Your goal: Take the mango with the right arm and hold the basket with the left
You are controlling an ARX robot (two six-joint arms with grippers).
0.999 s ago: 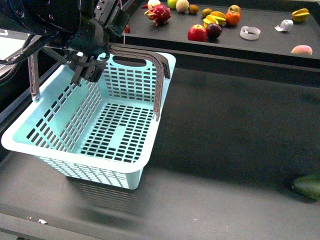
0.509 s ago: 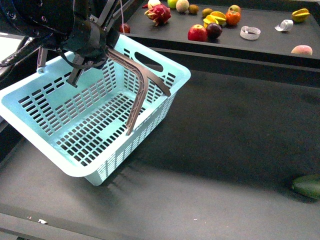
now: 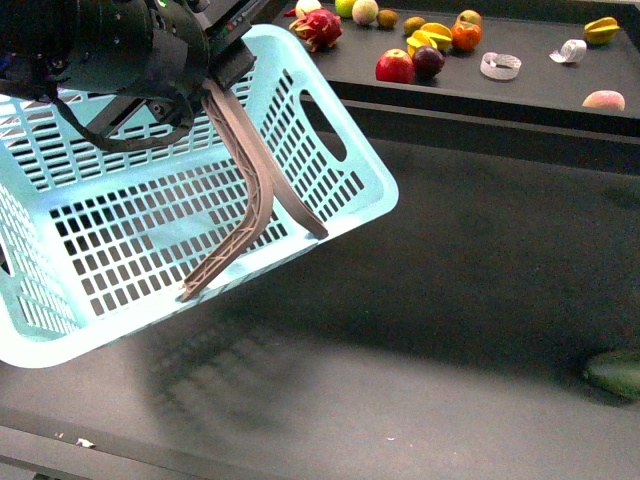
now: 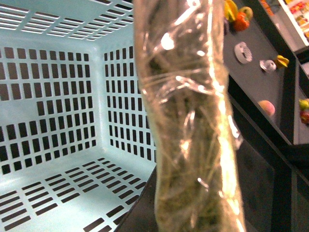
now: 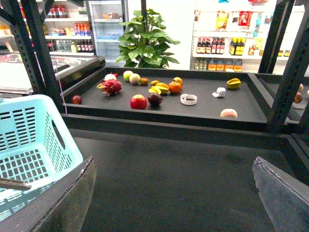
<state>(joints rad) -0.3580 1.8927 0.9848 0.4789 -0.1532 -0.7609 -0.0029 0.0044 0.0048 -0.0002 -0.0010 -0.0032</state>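
Clamping left gripper (image 3: pixel 212 82) on tilted basket (image 3: pixel 160 225), fingers hidden, basket cropped at frame edge. Holding right gripper (image 5: pixel 173 162) spread wide, empty.

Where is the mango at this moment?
In the front view, the mango lies at the far right of the back shelf, beside a white roll and behind a pinkish fruit.

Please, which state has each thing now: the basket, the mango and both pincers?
basket: lifted off the table, tilted, empty.
mango: lying on the back shelf, untouched.
left pincer: shut on the basket's handle.
right pincer: open, empty.
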